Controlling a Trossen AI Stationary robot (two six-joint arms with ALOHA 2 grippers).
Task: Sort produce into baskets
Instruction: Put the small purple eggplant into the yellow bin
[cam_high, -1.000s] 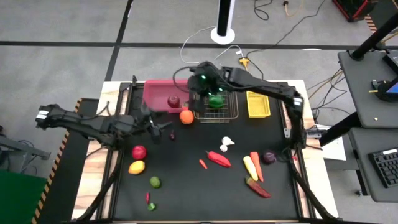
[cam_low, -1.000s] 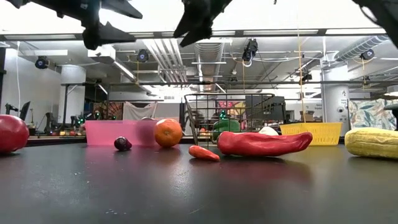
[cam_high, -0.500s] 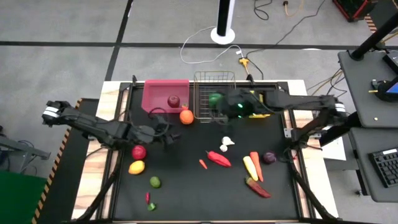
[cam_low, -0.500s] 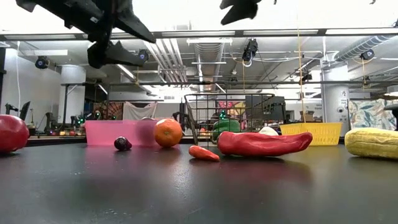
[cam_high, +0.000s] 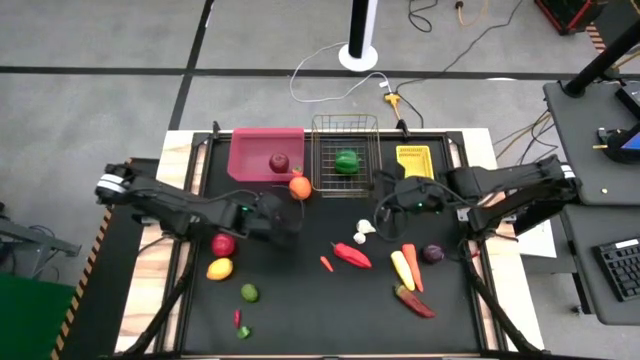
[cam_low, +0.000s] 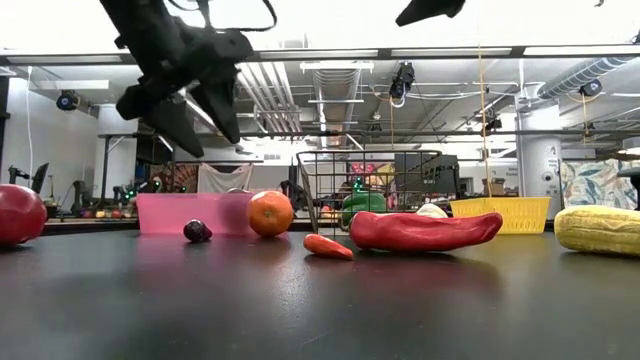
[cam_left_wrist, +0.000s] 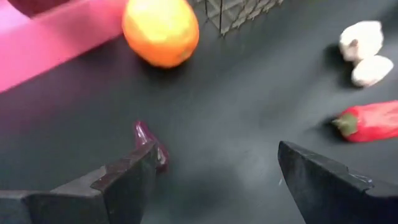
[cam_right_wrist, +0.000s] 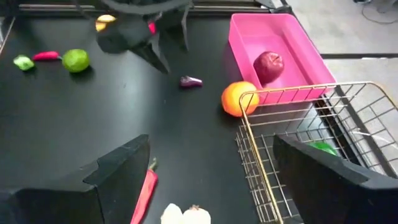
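My left gripper (cam_high: 283, 228) hangs open, fingers slanting down, above a small purple piece of produce (cam_left_wrist: 151, 142) that lies on the black table near the orange (cam_high: 299, 187). My right gripper (cam_high: 383, 203) is open and empty, high in front of the wire basket (cam_high: 345, 178), which holds a green pepper (cam_high: 346, 161). A dark red fruit (cam_high: 279, 162) lies in the pink bin (cam_high: 250, 150). The yellow bin (cam_high: 415, 165) stands to the right of the wire basket. In the low view my left gripper (cam_low: 195, 115) hangs well clear of the table.
Loose on the table: red apple (cam_high: 223, 244), lemon (cam_high: 219, 268), lime (cam_high: 249, 292), garlic (cam_high: 365, 230), red pepper (cam_high: 352, 255), small chilli (cam_high: 326, 264), corn (cam_high: 402, 268), carrot (cam_high: 411, 262), purple onion (cam_high: 432, 253), long red chilli (cam_high: 415, 302). Bare table lies near the front middle.
My right gripper has drawn back from above the wire basket toward the table's right and near side, still open; the green pepper stays in the basket. My left gripper has moved toward the table's right, sunk, and tipped its fingers downward over the small purple piece.
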